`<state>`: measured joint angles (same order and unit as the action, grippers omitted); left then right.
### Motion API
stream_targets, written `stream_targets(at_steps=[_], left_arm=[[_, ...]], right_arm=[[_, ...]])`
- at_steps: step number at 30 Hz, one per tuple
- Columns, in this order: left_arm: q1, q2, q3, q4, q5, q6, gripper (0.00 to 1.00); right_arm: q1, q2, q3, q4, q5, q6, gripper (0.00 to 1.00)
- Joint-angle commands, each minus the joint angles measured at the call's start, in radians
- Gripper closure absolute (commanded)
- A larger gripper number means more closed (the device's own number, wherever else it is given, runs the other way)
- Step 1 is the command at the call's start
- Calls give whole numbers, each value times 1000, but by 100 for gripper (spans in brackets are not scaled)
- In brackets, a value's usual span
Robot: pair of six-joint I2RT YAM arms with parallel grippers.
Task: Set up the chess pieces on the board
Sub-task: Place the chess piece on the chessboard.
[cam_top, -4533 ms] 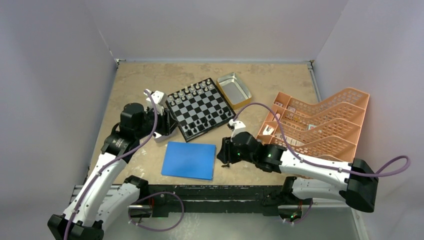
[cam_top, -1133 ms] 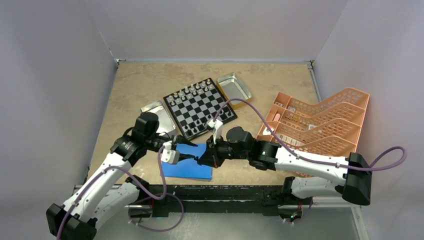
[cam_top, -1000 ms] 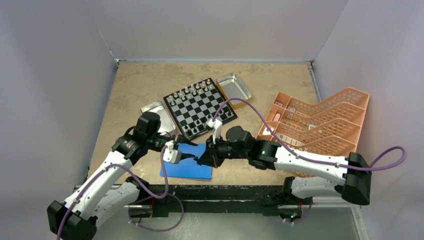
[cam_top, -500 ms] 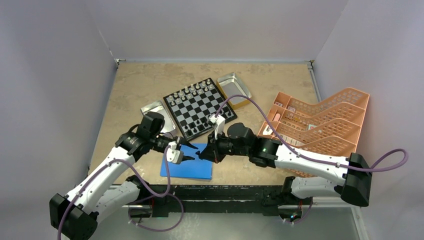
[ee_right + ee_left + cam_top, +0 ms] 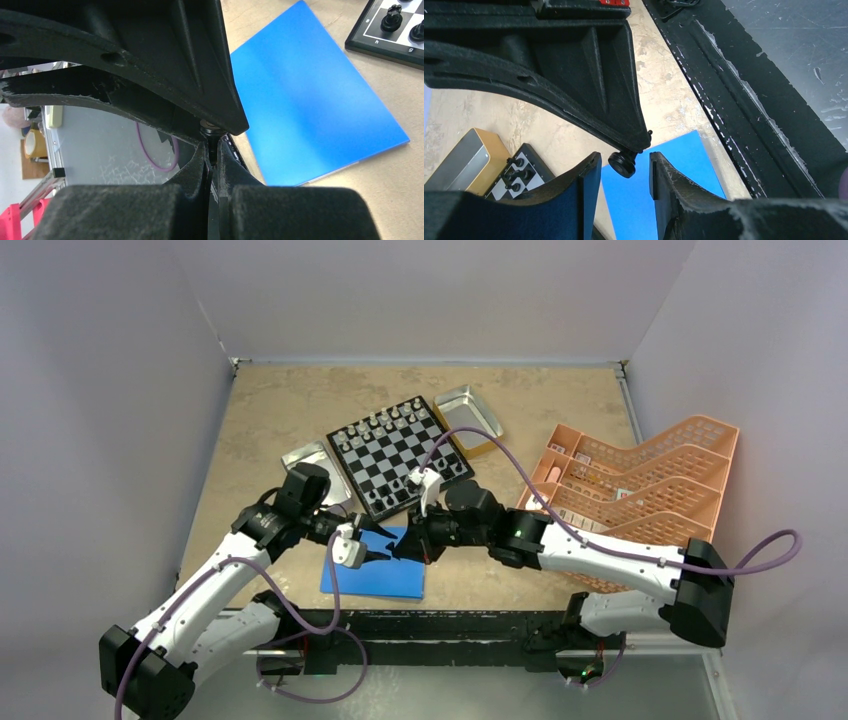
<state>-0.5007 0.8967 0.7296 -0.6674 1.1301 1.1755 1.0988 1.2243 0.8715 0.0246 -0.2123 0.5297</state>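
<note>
Passing a black chess piece point(image 5: 622, 164), perhaps a pawn, between arms above the blue sheet point(image 5: 375, 578): the right gripper point(image 5: 212, 156) pinches it, and the left gripper point(image 5: 372, 551) flanks it, jaws apart. Next, the left should close squarely, then carry it to the board point(image 5: 400, 452).

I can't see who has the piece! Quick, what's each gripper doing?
The left gripper is open, fingers either side of the black chess piece.
The right gripper is shut on that piece.

The sheet point(image 5: 375, 577) lies just before the board point(image 5: 400, 455).
</note>
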Motion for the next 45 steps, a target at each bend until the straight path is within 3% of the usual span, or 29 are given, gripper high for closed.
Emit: stream_targets(at_steps=[1,12,18,23,26,33,39,45], left_arm=[[-6,-10,33,29,50,48,62],[-6,-16,30,22,55,47,73],[-7,-13,33,77,55,-63,84],[-7,-27,25,198,-30,-283,100],[-6,-55,-5,349,-67,-454,100],[-6,-143,-129,834,-102,-1045,100],[-7,-171,-150,978,-280,-1340,100],[-7,-170,-197,1144,-407,-1565,100]], right_arm=[[-5,17,55,33,-48,-19,100],[-11,28,62,41,-47,-10,100],[-14,15,52,45,-30,-5,98],[-14,-37,36,64,41,23,88],[-14,-98,7,99,131,55,82],[-15,-326,-147,266,324,140,65],[-14,-461,-220,355,413,226,62],[-14,-425,-216,451,419,263,60]])
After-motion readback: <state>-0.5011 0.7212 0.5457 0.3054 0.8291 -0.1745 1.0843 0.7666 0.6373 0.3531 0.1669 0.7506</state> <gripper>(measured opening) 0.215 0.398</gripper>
